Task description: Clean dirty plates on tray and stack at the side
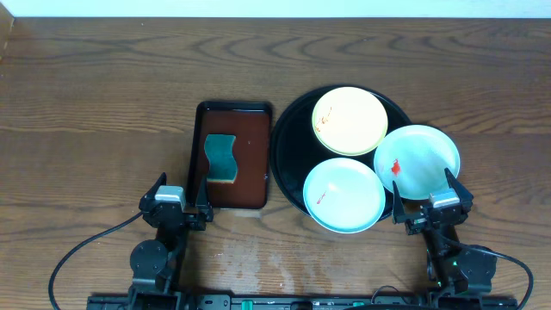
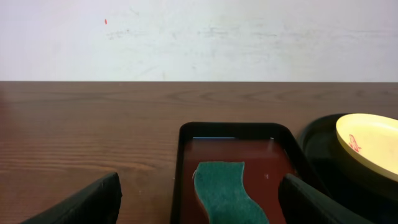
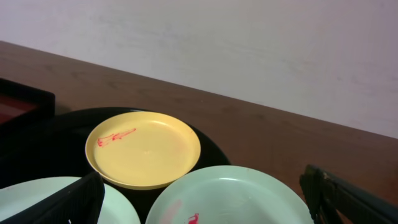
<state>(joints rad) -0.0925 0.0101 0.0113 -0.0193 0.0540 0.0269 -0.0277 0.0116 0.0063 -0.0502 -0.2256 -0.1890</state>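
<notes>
The round black tray (image 1: 288, 129) holds three plates. The pale yellow plate (image 1: 349, 119) sits at the back, with red smears; it also shows in the right wrist view (image 3: 144, 148) and the left wrist view (image 2: 372, 142). A mint-white plate (image 1: 343, 195) sits at the tray's front. Another mint-white plate (image 1: 417, 160) with a red smear overhangs the tray's right rim; it shows in the right wrist view (image 3: 239, 199). My left gripper (image 1: 176, 207) is open and empty before the brown tray. My right gripper (image 1: 437, 207) is open and empty just in front of the right plate.
A rectangular dark brown tray (image 1: 251, 191) left of the black tray holds a wavy green sponge (image 1: 220, 158), also in the left wrist view (image 2: 227, 191). Brown wood-grain tabletop (image 1: 95, 103) spreads left and behind. A pale wall stands beyond the table's far edge.
</notes>
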